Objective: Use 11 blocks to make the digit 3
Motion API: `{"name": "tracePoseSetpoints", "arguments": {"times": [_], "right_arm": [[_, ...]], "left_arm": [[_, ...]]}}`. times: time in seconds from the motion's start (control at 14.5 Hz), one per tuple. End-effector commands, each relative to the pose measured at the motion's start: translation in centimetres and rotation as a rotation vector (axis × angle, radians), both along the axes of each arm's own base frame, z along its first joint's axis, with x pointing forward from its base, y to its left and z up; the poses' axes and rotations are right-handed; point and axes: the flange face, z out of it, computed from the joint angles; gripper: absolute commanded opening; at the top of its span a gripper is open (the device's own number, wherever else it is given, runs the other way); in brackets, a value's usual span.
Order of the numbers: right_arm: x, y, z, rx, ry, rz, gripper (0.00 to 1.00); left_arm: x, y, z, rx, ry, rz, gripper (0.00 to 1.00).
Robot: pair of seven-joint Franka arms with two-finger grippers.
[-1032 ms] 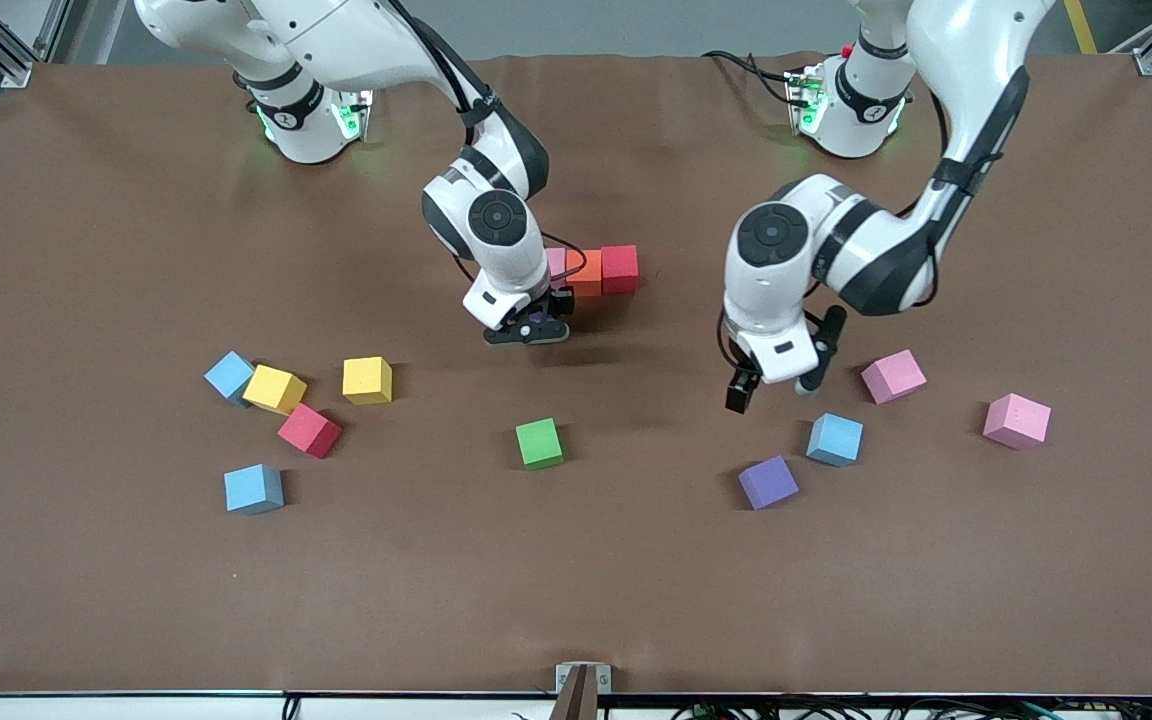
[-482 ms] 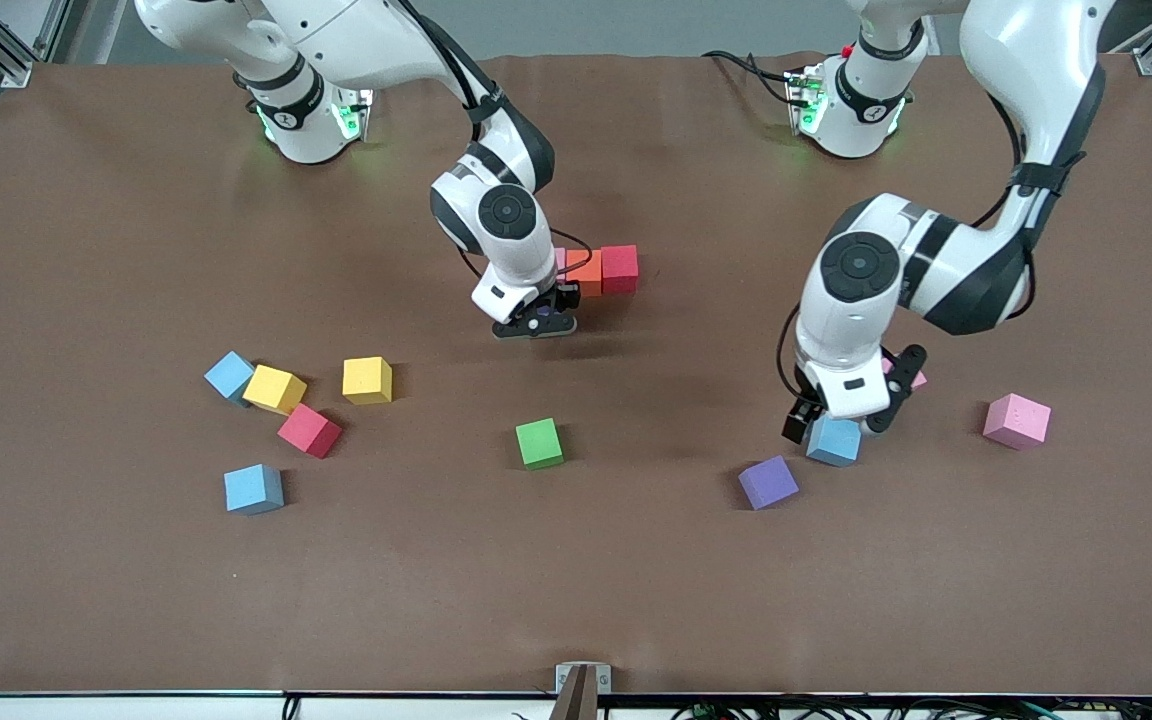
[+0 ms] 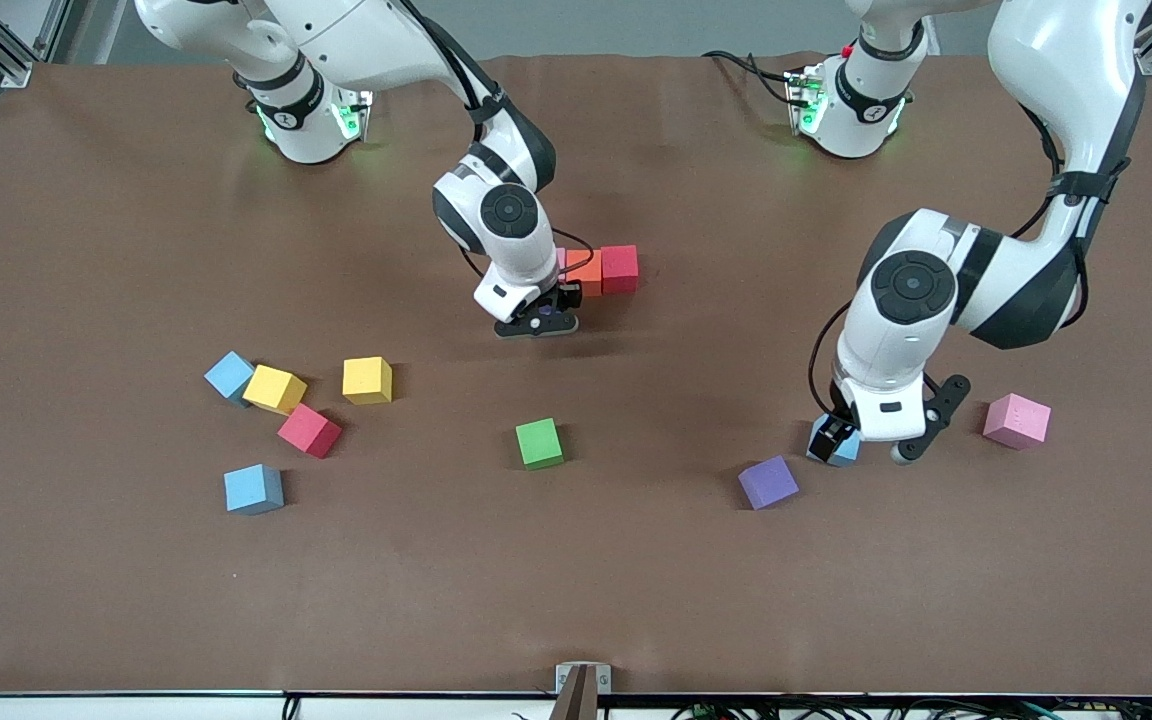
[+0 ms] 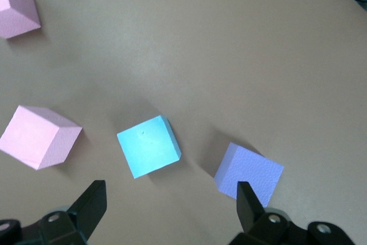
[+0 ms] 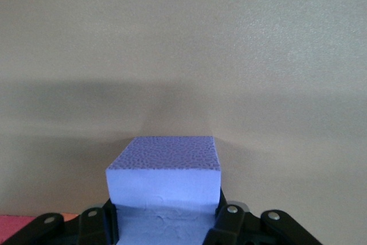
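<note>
**Operator:** Gap is what my next move turns on. My right gripper (image 3: 537, 323) is clamped on a purple block (image 5: 164, 171), low over the table just beside the started row: pink block (image 3: 558, 262), orange block (image 3: 585, 272), red block (image 3: 620, 268), all touching, pink mostly hidden by the wrist. That row lies toward the bases from the held cube, running toward the left arm's end.

**Observer:** And the other arm?

**Operator:** My left gripper (image 3: 866, 443) is spread wide and points straight down over a light blue block (image 4: 149, 146); both fingers are well above that cube, one of them toward the pink block (image 3: 1017, 420). From the wrist the cube looks turned against the finger line, so I judge a small wrist twist is needed before closing.

**Observer:** Which arm serves the loose ones?

**Operator:** The left is nearer the second purple block (image 3: 768, 482); the right is nearer the green block (image 3: 539, 443) and the cluster at its end, such as a yellow block (image 3: 367, 380).

**Observer:** Progress?

**Operator:** Early, I'd say: three cubes joined, the digit 3 barely begun.
</note>
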Motion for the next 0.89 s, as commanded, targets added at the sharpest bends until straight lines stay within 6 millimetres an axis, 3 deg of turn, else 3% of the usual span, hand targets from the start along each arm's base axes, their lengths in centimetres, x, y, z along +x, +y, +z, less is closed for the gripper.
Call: {"name": "tracePoseSetpoints", "arguments": {"times": [0.0,0.34,0.83], "right_arm": [[-1.5,0.1,-1.0,-0.008,0.008,-0.001,0.31],[-2.0,0.2,-1.2,-0.015,0.016,0.006,0.31],[-2.5,0.4,-1.3,-0.018,0.021,0.004,0.31]], "left_arm": [[0.7,0.2,0.5,0.003,0.011,-0.047,1.00],[1.8,0.3,0.0,-0.004,0.020,-0.101,0.99],[3.0,1.1,-2.6,-0.014,0.049,-0.114,0.99]]}}
